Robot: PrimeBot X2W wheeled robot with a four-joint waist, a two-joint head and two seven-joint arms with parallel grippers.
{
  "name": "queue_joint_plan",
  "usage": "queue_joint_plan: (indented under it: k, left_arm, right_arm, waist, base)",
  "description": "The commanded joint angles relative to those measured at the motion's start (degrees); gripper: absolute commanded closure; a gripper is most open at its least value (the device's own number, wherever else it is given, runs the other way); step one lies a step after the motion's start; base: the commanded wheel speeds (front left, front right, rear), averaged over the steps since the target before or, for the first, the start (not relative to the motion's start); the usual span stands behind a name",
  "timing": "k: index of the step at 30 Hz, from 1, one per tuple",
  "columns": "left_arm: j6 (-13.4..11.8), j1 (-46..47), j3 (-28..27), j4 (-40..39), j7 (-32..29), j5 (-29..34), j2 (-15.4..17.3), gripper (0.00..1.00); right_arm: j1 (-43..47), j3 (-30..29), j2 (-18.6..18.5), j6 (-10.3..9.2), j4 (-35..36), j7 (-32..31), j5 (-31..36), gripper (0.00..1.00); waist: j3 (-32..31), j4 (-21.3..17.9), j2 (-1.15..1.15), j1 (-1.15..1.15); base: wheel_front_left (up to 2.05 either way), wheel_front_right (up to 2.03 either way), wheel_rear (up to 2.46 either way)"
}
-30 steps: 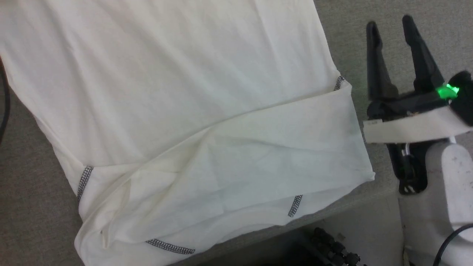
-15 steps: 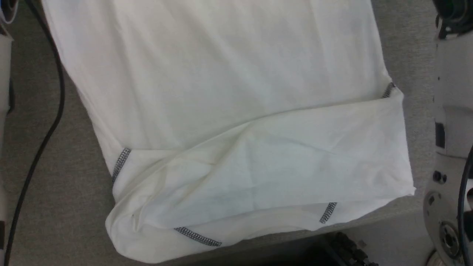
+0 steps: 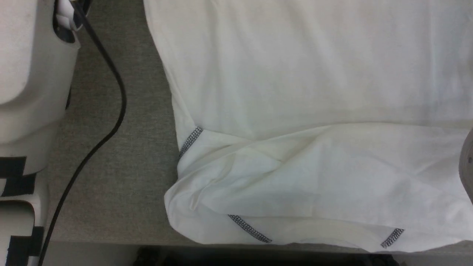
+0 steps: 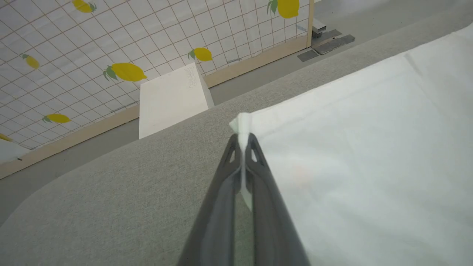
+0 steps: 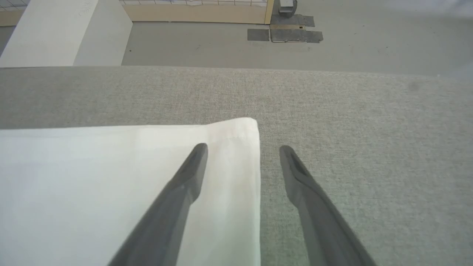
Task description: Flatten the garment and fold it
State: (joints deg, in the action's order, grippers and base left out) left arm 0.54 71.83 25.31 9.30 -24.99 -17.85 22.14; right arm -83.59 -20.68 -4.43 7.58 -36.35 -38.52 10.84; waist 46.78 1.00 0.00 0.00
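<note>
**Two corners, one already pinched**

The garment (image 3: pixel 295 74) lies spread on the grey table (image 3: pixel 122 177), with one sleeve folded across the part by the table's near edge. Toward the table's far edge, the left gripper (image 4: pixel 242 138) has just closed tightly on one corner. The right gripper (image 5: pixel 244 148) has come over the other corner, fingers wide apart, holding nothing. I judge it must close before folding starts.

Lab-like test room: lemon-print screen (image 4: pixel 111 44), taped grey floor (image 5: pixel 207 44)
</note>
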Motion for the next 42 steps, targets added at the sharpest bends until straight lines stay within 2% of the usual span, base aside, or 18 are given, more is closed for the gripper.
queue_joint_plan:
  k: [1,4,5,9,12,17,24,33,42]
  left_arm:
    - [0.3,-0.9,0.3,-0.5,0.6,-0.7,-0.3,1.00]
    - [0.3,-1.3,0.7,-1.5,1.2,-0.8,-0.7,1.00]
    - [0.3,-1.4,0.8,-1.8,1.4,-0.9,-0.7,1.00]
    - [0.3,-1.5,1.1,-2.6,1.9,-1.0,-0.7,1.00]
    - [0.3,-1.6,1.3,-2.6,2.0,-1.0,-0.5,1.00]
    - [0.2,-1.4,1.2,-1.8,3.1,-1.0,-0.3,1.00]
    - [-0.2,-3.5,0.4,0.5,8.9,-1.3,0.2,1.00]
    - [0.2,-16.2,-0.9,-3.8,14.9,-5.9,1.6,1.00]
    - [-1.4,-34.8,-2.2,-10.9,18.3,-11.4,3.6,1.00]
  right_arm:
    - [-1.2,-1.1,-0.1,-0.09,0.5,-1.2,1.3,0.00]
    - [-1.8,-3.1,-0.2,-0.09,1.3,-4.5,4.0,0.00]
    - [-1.8,-3.5,-0.2,-0.09,1.7,-6.0,5.0,0.13]
    - [-1.7,-3.9,-0.1,-0.09,3.4,-10.3,7.5,1.00]
    - [-1.0,-3.2,0.1,-0.09,4.8,-10.8,7.4,1.00]
    - [0.0,-0.5,-0.2,-0.09,6.6,-6.2,4.8,1.00]
    - [5.6,8.6,-2.9,-0.09,8.4,4.0,-6.5,1.00]
    - [24.1,19.6,-9.0,-0.09,21.0,12.6,-22.7,1.00]
    - [44.9,21.5,-12.2,-0.09,30.2,15.6,-28.6,1.00]
  waist:
    - [2.3,3.5,0.00,0.00]
    - [2.9,4.3,0.00,0.00]
    - [3.1,4.4,0.00,0.00]
    - [3.5,4.7,0.00,0.00]
    - [3.6,4.4,0.00,0.00]
    - [3.1,3.4,0.00,0.00]
    - [-2.1,1.3,0.00,0.00]
    - [-13.3,-1.1,0.00,0.00]
    - [-24.2,-1.6,0.00,0.00]
  base:
    - [0.00,0.00,0.00]
    - [0.00,0.00,0.00]
    - [0.00,0.00,0.00]
    - [0.00,0.00,0.00]
    - [0.00,0.00,0.00]
    - [0.00,0.00,0.00]
    - [0.00,0.00,0.00]
    - [0.00,0.00,0.00]
    - [0.00,0.00,0.00]
